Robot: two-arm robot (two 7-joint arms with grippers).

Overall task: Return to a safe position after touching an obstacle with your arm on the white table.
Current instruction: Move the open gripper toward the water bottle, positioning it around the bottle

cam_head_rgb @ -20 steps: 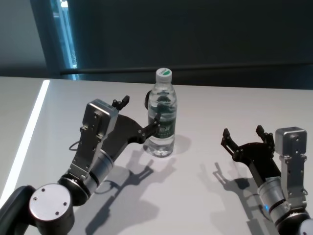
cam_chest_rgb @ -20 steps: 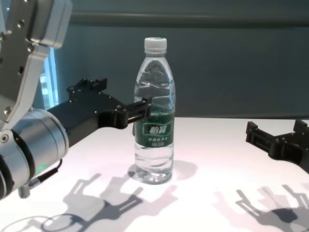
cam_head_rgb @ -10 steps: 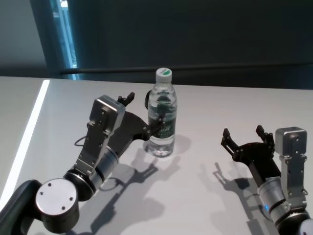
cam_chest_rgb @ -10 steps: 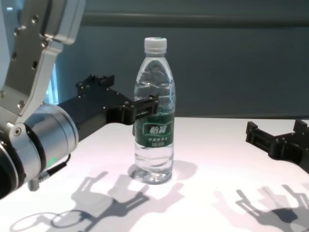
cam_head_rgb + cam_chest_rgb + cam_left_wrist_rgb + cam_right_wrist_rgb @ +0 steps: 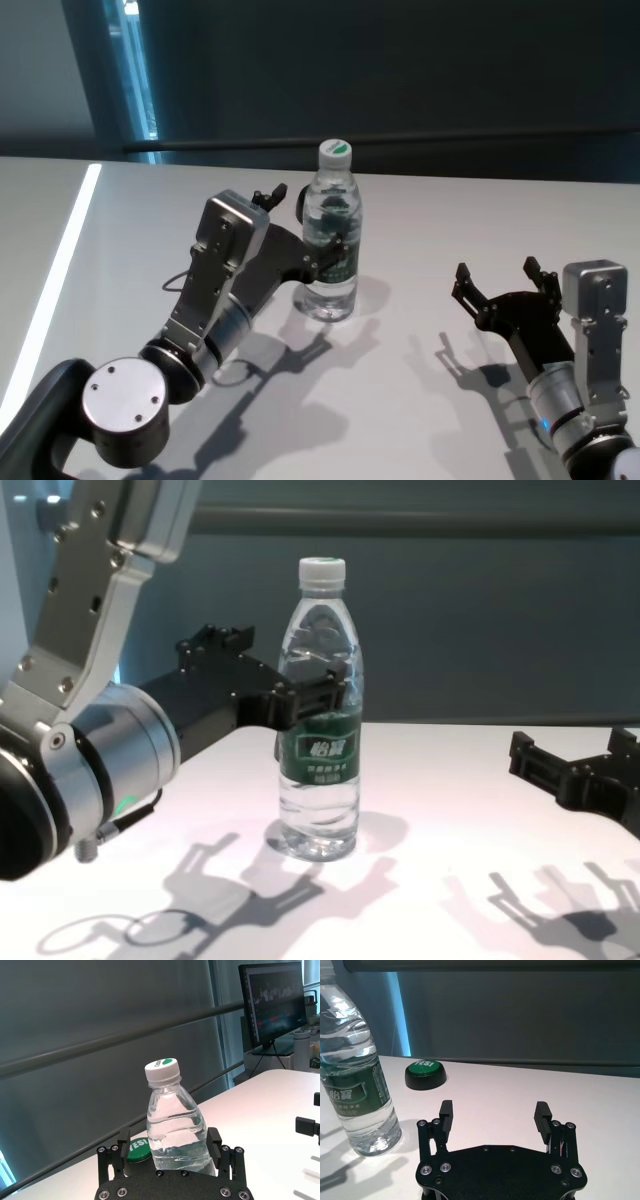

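Head view: left pincer (image 5: 308,218) astride bottle (image 5: 331,235)

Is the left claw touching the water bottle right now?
Cannot tell. In the left wrist view the open left claw straddles the water bottle, but its own body hides where finger meets plastic; the chest view only shows overlap. The right claw waits apart.

The left gripper (image 5: 170,1150) is concealing the bottle's (image 5: 172,1125) lower half and part of the green button (image 5: 138,1149) in the left wrist view.
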